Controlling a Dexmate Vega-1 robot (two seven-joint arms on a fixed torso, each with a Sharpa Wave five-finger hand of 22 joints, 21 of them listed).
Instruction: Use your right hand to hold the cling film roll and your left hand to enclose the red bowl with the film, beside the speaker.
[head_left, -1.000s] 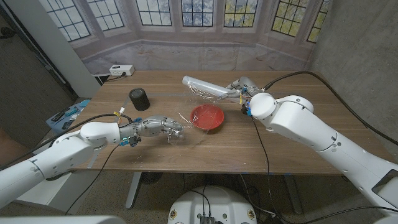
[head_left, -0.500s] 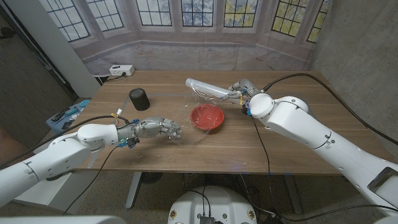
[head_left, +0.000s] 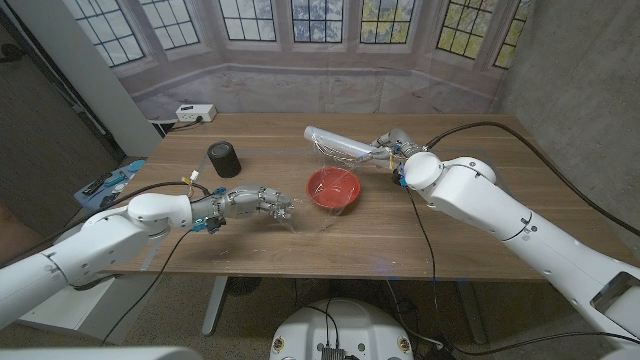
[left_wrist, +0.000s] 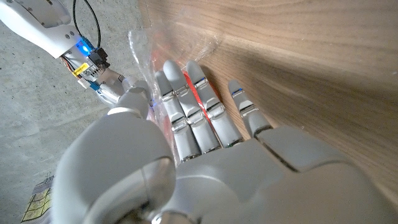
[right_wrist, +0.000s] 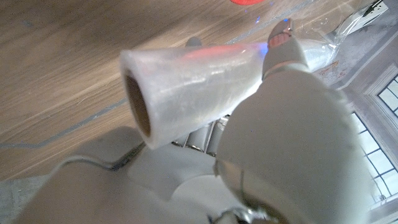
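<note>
The red bowl (head_left: 333, 189) sits mid-table. My right hand (head_left: 388, 146) grips the cling film roll (head_left: 340, 145) just behind the bowl, raised off the table; in the right wrist view the roll (right_wrist: 186, 87) lies across that hand (right_wrist: 292, 124), its hollow core end showing. A clear film sheet (head_left: 305, 185) stretches from the roll over the bowl toward my left hand (head_left: 262, 201), which pinches its free edge left of the bowl, low over the table. The left wrist view shows the left hand's fingers (left_wrist: 196, 115) against crumpled film (left_wrist: 146, 56). The black speaker (head_left: 224, 159) stands at the back left.
A white power strip (head_left: 195, 113) lies at the table's far left corner. A blue-and-black item (head_left: 108, 183) sits on something off the table's left edge. The right arm's cable (head_left: 520, 130) arcs over the table's right side.
The right hand and roll have shifted slightly right and down. The left hand has barely moved, still holding the film's edge left of the bowl.
</note>
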